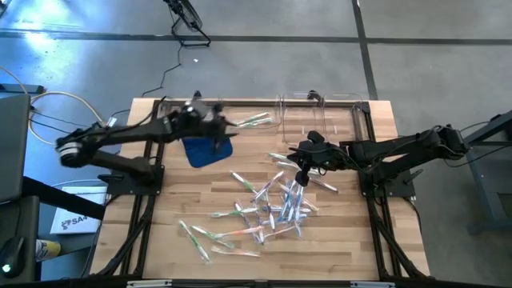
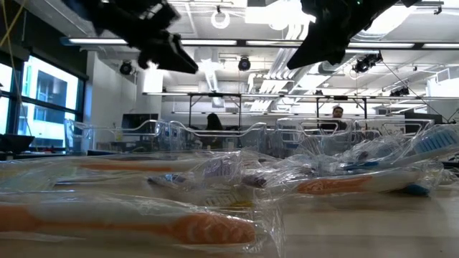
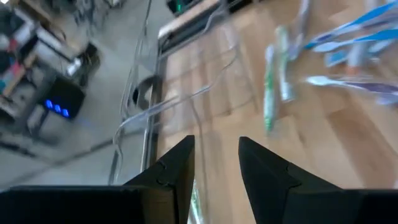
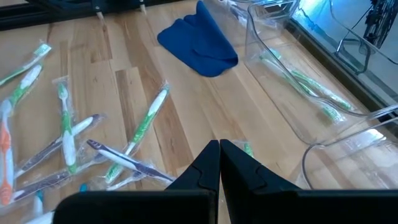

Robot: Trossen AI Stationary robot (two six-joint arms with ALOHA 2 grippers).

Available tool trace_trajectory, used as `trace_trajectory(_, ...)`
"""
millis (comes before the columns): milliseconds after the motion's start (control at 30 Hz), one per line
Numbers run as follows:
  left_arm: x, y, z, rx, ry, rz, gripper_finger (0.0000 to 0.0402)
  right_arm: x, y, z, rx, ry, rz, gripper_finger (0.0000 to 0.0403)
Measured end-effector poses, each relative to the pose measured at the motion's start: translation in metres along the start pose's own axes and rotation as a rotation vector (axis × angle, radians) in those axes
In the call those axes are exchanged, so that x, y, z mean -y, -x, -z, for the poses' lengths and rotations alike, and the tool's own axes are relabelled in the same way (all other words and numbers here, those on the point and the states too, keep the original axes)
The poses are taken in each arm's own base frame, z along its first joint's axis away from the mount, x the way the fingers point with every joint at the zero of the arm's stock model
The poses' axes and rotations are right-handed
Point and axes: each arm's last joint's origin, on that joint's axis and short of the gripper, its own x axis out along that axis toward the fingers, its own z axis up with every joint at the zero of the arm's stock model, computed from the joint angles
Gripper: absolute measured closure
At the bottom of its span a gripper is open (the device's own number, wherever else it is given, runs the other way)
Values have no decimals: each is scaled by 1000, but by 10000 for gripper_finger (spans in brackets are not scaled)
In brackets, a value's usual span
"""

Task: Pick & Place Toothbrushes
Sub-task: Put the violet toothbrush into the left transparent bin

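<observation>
High view shows the toothbrushes [image 1: 272, 210] scattered across the middle and near part of the table [image 1: 344, 248], with a few green ones already in the clear bin [image 1: 264, 120] at the far edge. Good practice now is releasing low inside the bin walls. The left gripper [image 1: 218, 122] reaches out beside that bin, fingers partly spread, a green handle glimpsed between them. The right gripper [image 1: 301, 178] hangs over the pile, fingers pressed together, holding nothing.

left arm [image 1: 120, 136] reaching in from the left, wrist raised | left gripper [image 3: 215, 163] hanging with jaws partly apart | right arm [image 1: 400, 148] stretching in from the right | right gripper [image 4: 219, 163] hovering, jaws pressed together
</observation>
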Motion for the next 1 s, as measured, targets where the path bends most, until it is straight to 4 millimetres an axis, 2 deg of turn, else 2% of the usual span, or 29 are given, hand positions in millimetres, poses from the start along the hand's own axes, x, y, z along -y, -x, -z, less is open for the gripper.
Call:
trace_trajectory(267,40,44,-1,164,-65,33,281,0,0,0,5,-1,6,398)
trace_trajectory(400,50,64,-5,251,-135,32,281,0,0,0,1,0,4,398)
trace_trajectory(600,54,92,-4,358,-188,-24,281,0,0,3,-36,-37,-18,398)
trace_trajectory(767,59,104,7,387,-183,-56,281,0,0,4,-46,-37,-9,398)
trace_trajectory(1000,63,107,13,379,-113,-34,281,0,0,4,-44,-37,-8,398)
